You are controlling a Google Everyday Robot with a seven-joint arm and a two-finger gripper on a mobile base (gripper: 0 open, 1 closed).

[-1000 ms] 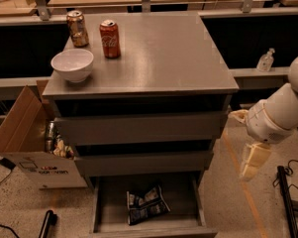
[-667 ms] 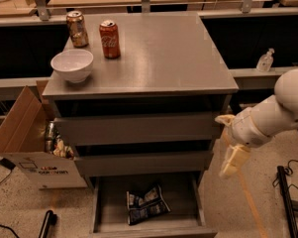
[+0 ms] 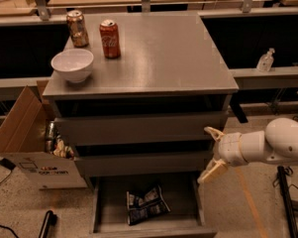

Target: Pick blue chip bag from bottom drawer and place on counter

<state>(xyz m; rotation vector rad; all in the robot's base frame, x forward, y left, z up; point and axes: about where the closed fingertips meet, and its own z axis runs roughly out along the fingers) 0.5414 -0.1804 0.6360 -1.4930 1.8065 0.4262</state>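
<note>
The blue chip bag (image 3: 146, 205) lies crumpled on the floor of the bottom drawer (image 3: 103, 207), which is pulled out below the two upper grey drawers. The counter (image 3: 163, 48) is the grey top of the cabinet. My gripper (image 3: 210, 151) hangs at the cabinet's right front corner, level with the middle drawer, above and to the right of the bag. Its two pale fingers are spread wide apart and hold nothing. The white arm (image 3: 282, 143) reaches in from the right.
A red soda can (image 3: 110, 38), a brown can (image 3: 77, 28) and a white bowl (image 3: 72, 65) stand on the counter's left side. An open cardboard box (image 3: 24, 133) sits left of the cabinet. A small bottle (image 3: 265, 60) stands on the ledge at right.
My arm has moved left and down, bringing the gripper from beside the cabinet to its right front corner. The bag and drawer have not moved.
</note>
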